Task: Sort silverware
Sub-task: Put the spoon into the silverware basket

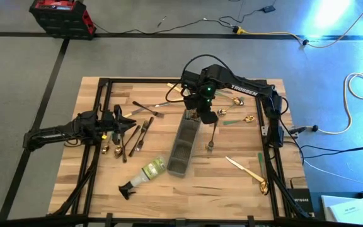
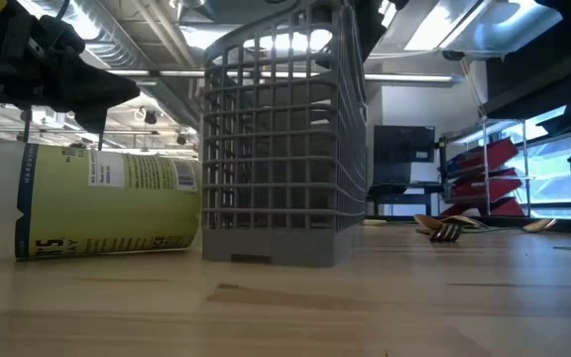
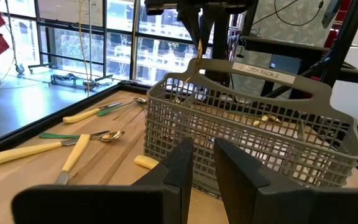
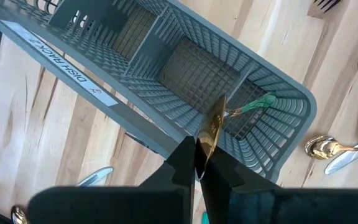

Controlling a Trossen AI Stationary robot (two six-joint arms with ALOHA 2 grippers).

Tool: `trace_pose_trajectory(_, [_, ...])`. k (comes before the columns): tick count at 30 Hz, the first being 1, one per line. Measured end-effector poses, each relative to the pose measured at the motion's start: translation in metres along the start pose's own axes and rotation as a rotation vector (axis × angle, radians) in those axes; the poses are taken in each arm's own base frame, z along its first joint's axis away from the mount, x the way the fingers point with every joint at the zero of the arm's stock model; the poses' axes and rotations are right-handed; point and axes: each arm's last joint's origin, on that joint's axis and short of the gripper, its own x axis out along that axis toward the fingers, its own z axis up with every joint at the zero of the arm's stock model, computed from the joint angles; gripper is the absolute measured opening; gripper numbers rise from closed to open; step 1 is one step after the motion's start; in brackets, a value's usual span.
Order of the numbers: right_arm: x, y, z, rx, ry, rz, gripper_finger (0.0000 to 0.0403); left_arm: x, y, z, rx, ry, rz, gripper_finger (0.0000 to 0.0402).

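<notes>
Gold utensil (image 4: 211,127) upright over caddy (image 4: 166,68)

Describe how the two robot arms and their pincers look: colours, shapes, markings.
Both arms are dark, almost black, built of slim jointed segments. The right arm carries white TROSSEN lettering along its forearm and a small green light near the wrist. The left arm is equally dark, with faint pale lettering that is too small to read. Each pincer, left pincer and right pincer, has two flat, matte black fingers with squared edges.
</notes>
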Motion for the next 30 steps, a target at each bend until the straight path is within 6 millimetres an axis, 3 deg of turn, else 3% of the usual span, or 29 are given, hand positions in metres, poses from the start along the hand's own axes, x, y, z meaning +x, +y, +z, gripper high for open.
trace_pose_trajectory(10, [0.0,-0.001,-0.001,0.059,0.02,-0.036,0.0013,0.0,0.0,0.0,0.0,0.0,0.0,0.0051])
trace_pose_trajectory(21, [0.0,0.002,0.0,0.124,0.021,-0.041,0.0116,0.0,0.0,0.0,0.0,-0.001,0.0,0.0051])
trace_pose_trajectory(26, [-0.009,0.016,0.001,0.084,-0.002,-0.049,0.0134,0.0,0.0,0.0,0.0,-0.001,0.0,0.0051])
trace_pose_trajectory(30, [-0.028,0.034,-0.004,0.021,-0.016,-0.134,0.0136,0.0,0.0,0.0,0.0,-0.001,0.0,0.0051])
